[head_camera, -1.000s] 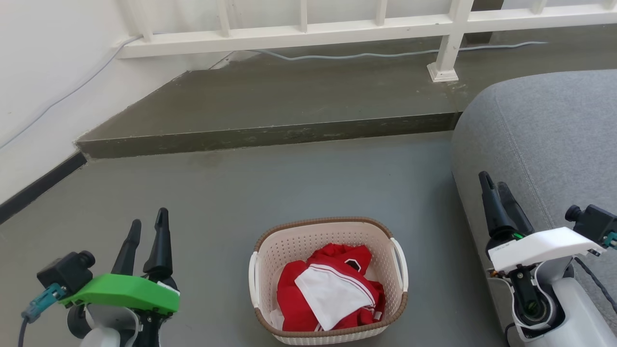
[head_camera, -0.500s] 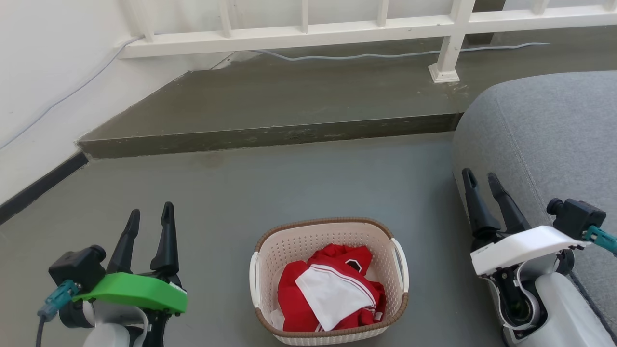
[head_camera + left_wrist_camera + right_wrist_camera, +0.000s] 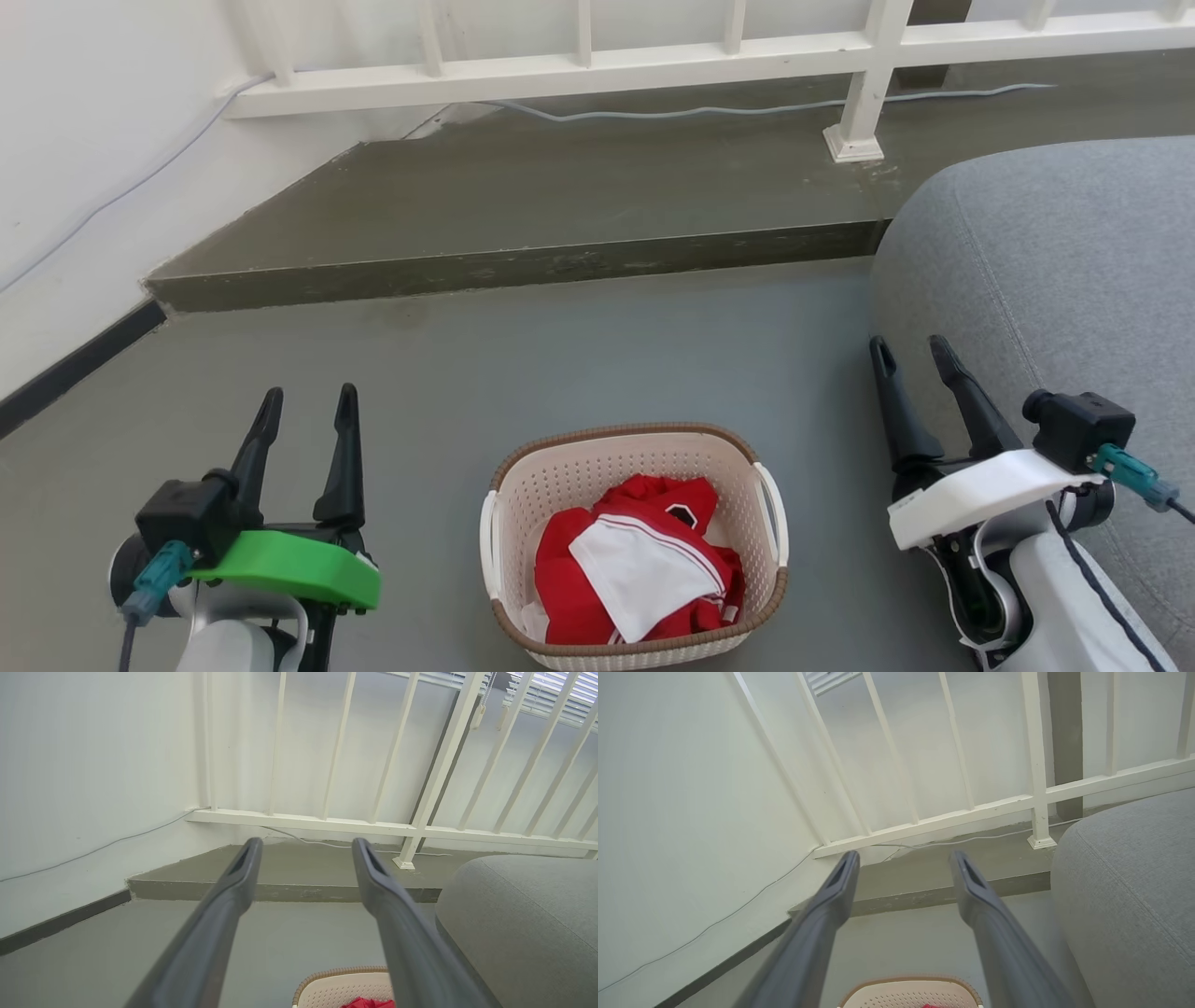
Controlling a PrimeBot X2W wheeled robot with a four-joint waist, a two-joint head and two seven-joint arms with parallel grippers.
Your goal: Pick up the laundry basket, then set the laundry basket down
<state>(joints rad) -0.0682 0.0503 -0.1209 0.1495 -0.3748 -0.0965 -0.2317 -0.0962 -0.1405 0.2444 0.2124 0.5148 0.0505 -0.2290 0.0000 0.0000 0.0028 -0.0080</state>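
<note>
Head view: laundry basket (image 3: pixel 569 471) stands upright on the floor (image 3: pixel 523 364), low centre, between left gripper (image 3: pixel 310 397) and right gripper (image 3: pixel 907 345). It is apart from both, and the right looks marginally nearer. Both jaws are spread and empty. The white handles face left and right, one toward each arm. Long axis appears to run handle to handle, though the view foreshortens it.

Left wrist view: basket rim at the bottom edge, below the fingers (image 3: pixel 224 905) and offset right.

Right wrist view: rim below, centred between the fingers. Judgement: each arm must drop and swing inward.
</note>
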